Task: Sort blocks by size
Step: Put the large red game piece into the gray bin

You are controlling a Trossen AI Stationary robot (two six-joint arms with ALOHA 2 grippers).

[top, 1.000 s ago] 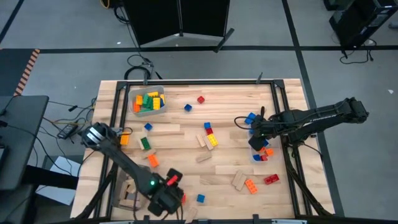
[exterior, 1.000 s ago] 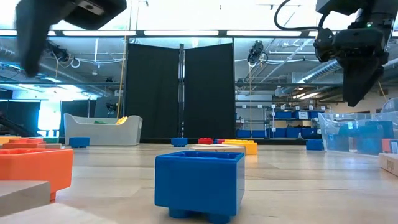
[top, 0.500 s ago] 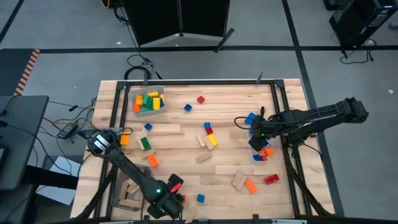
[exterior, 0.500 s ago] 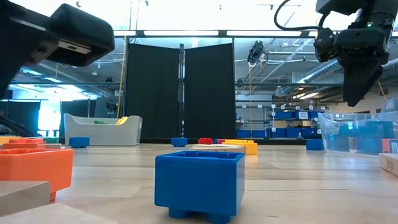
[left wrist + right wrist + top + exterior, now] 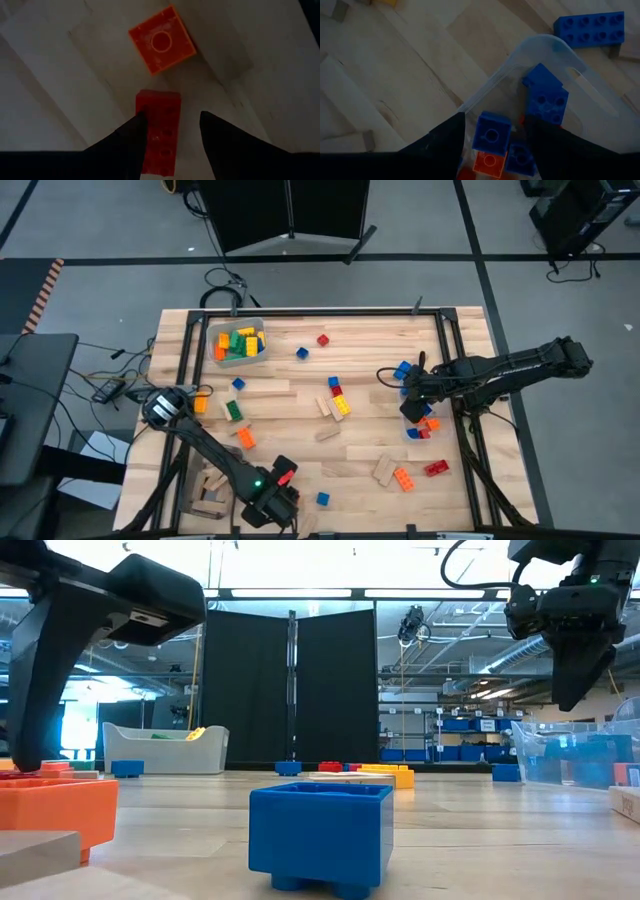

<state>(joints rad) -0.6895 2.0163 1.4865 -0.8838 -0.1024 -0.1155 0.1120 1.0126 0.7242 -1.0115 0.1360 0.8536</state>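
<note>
**Sorting partly done, left arm over a red brick**

Landmark: the grey bin sitting at the counter's far left corner. It is already carrying a heap of yellow, green and orange bricks.

Left gripper is hanging at the near edge of the counter, diagonally well away from the grey bin. Its jaws are part open over a long red brick, which is pointing out past the tips; it is lying on the wood. An orange square brick is lying just beyond it.

Right gripper is hovering across the counter from the grey bin, over a clear bin at the right edge. Its jaws are standing apart with nothing between them. Blue bricks and an orange one are lying in that bin below.

A stack of tan wood pieces is sitting on the near side, straight down the left edge from the grey bin.

Judging progress: maybe a third to half done. Three groups are started, but plenty of blocks are lying loose mid-counter: a green brick, red and yellow ones, a few small blue ones, orange bricks and several wood pieces. All of these are waiting to be sorted.
</note>
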